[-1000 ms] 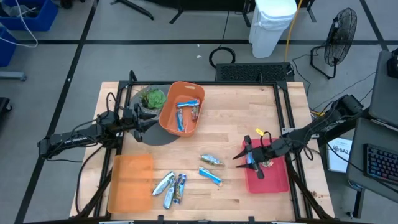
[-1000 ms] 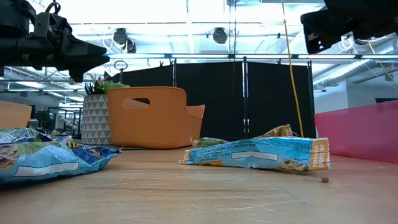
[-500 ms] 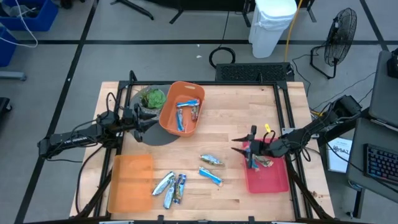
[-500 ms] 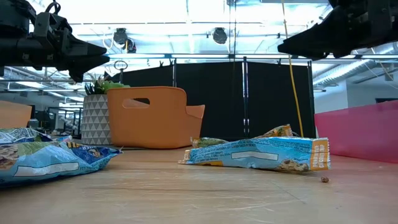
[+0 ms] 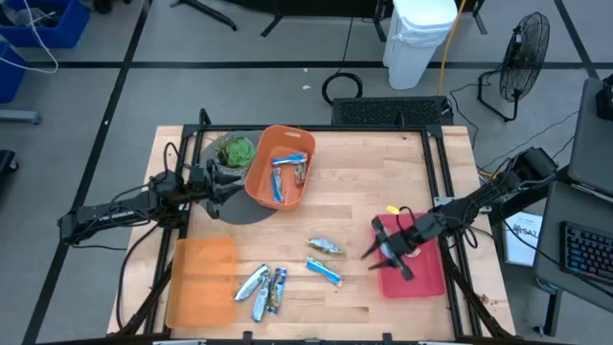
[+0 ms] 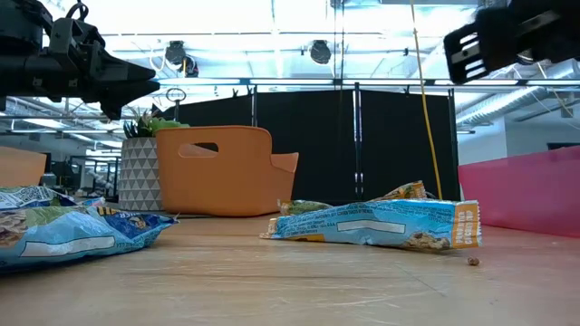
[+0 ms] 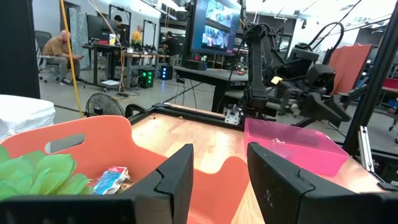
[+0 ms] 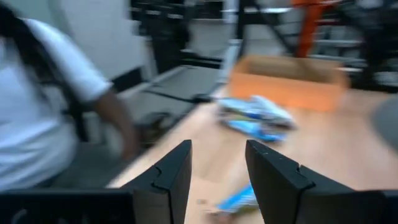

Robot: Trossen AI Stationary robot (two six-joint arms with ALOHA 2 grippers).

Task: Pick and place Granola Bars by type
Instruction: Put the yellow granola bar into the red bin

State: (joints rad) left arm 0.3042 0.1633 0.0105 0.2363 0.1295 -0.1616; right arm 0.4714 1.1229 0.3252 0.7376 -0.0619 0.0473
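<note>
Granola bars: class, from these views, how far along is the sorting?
Done: bars lie in the orange basket and two in the pink tray. In hand: nothing; the right gripper is open at the tray's edge, the left gripper open by the basket. Left: five loose bars on the table.

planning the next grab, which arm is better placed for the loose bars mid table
Right. Its open pincer hovers at the pink tray, beside the nearest loose bars. The left pincer waits by the orange basket, farther off.
</note>
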